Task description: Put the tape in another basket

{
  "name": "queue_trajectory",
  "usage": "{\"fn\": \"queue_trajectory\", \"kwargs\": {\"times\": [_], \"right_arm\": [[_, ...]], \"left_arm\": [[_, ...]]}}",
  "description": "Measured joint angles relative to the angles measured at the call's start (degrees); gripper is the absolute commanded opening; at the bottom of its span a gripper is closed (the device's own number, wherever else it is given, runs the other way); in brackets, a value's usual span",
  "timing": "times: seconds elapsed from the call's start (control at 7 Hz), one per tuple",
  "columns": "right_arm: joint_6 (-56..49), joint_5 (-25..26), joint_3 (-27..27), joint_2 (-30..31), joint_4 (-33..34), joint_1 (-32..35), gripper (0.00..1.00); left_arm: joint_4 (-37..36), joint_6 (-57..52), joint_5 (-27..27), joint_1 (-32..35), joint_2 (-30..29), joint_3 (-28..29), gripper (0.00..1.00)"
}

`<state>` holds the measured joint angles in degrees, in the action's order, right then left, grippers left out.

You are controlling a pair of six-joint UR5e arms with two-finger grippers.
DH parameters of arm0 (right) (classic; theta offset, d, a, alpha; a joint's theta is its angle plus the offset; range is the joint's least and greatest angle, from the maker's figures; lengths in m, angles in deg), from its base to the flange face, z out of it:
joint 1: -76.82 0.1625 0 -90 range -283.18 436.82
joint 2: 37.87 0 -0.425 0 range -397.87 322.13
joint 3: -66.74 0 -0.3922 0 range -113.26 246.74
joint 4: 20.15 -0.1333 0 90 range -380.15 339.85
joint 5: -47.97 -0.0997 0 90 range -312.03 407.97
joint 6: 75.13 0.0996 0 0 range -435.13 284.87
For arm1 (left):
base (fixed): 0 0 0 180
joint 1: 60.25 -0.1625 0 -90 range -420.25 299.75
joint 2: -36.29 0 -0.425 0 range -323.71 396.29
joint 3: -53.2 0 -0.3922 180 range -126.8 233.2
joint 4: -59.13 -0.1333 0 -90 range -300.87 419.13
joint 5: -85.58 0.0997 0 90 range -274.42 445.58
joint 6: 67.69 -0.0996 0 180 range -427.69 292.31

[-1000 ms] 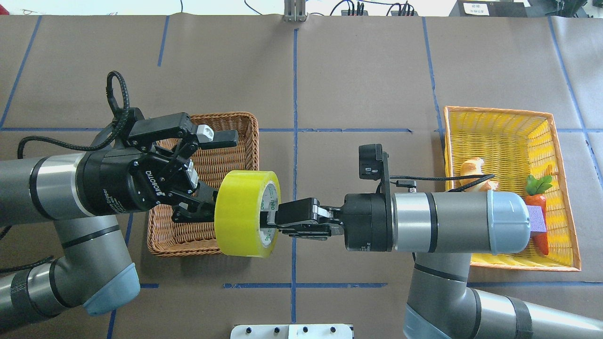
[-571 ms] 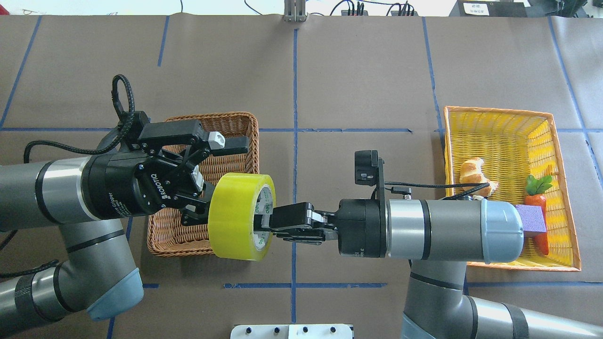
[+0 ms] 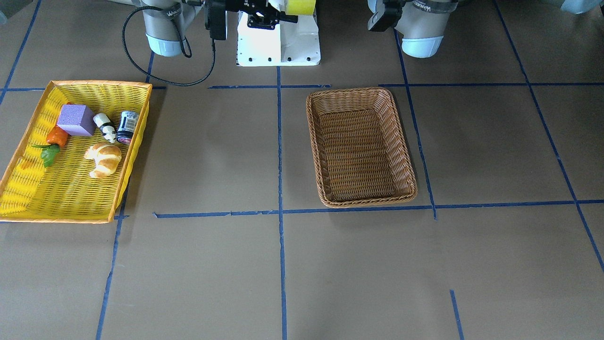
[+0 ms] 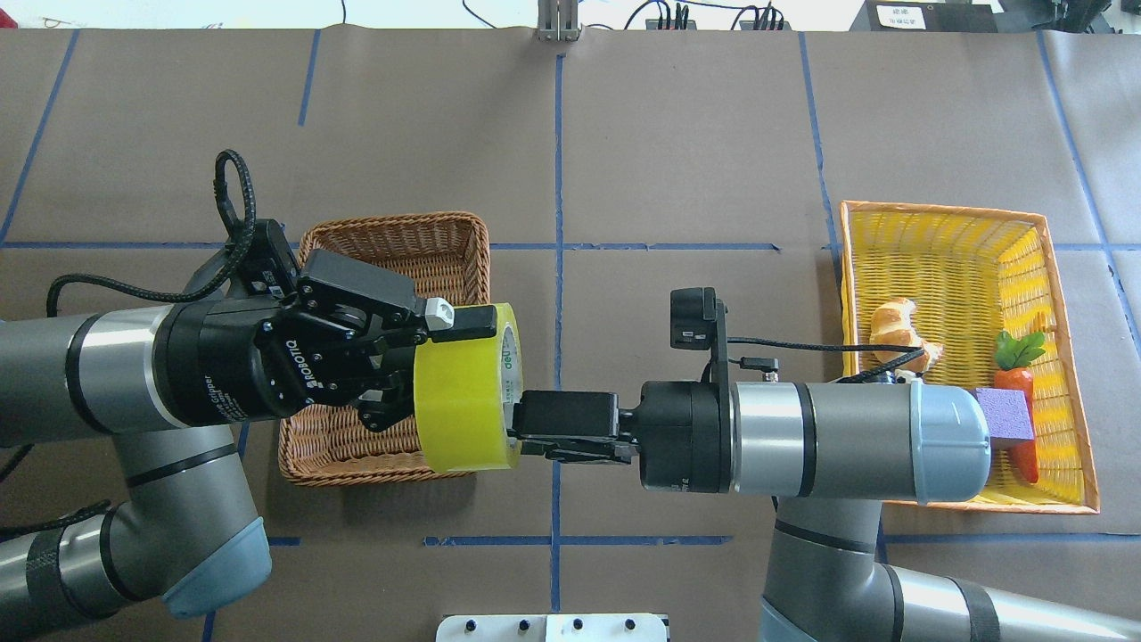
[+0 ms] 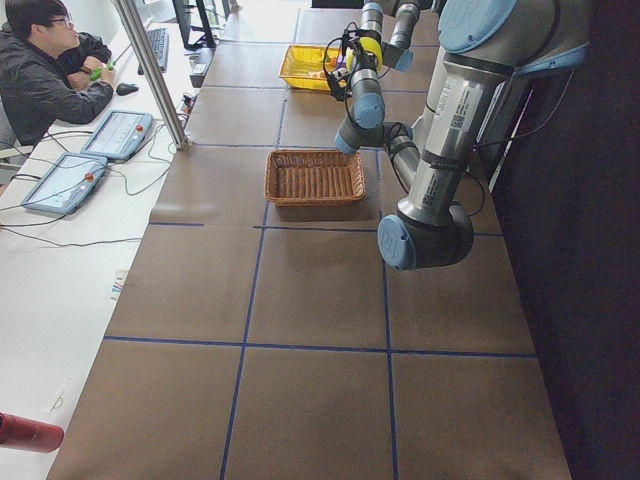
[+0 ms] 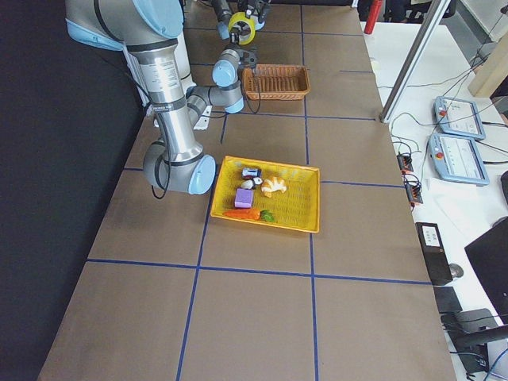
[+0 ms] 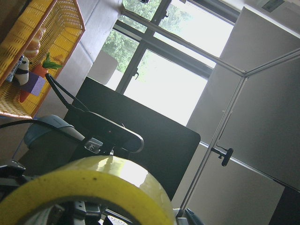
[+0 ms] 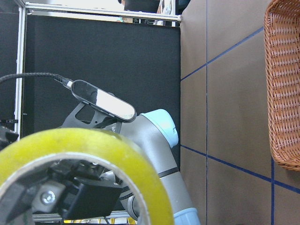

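Handover at mid-frame: the left gripper has shut on the tape, the right gripper is opening to let go. Lowering it into the basket at centre-left remains.

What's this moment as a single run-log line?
phase: handover | tape: airborne | right gripper: opening to let go | left gripper: shut on tape | basket: empty
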<state>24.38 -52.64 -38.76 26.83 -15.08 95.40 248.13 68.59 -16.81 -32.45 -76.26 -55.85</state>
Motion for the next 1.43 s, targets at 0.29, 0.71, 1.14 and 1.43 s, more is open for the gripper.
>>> {"fn": "queue_trajectory", "kwargs": {"times": [0.29, 0.71, 1.14, 1.43], "right_arm": [[-0.55, -0.06, -0.13, 0.05, 0.1, -0.07, 1.0], [-2.48, -2.63, -0.37, 0.75, 1.6, 3.2, 1.0], [-7.37, -24.08, -0.54, 0.96, 17.12, 21.72, 1.0], [-15.49, -33.02, -0.69, 1.91, 29.67, 30.79, 1.0]], "left_arm": [[-0.11, -0.06, -0.19, 0.21, 0.43, -0.44, 0.0], [0.0, -0.67, -5.17, 5.88, 4.74, -1.67, 0.0], [-9.82, -5.42, -15.24, 11.67, 5.26, -0.82, 0.0], [-25.84, -16.84, -21.45, 12.7, 4.44, -1.41, 0.0]]}}
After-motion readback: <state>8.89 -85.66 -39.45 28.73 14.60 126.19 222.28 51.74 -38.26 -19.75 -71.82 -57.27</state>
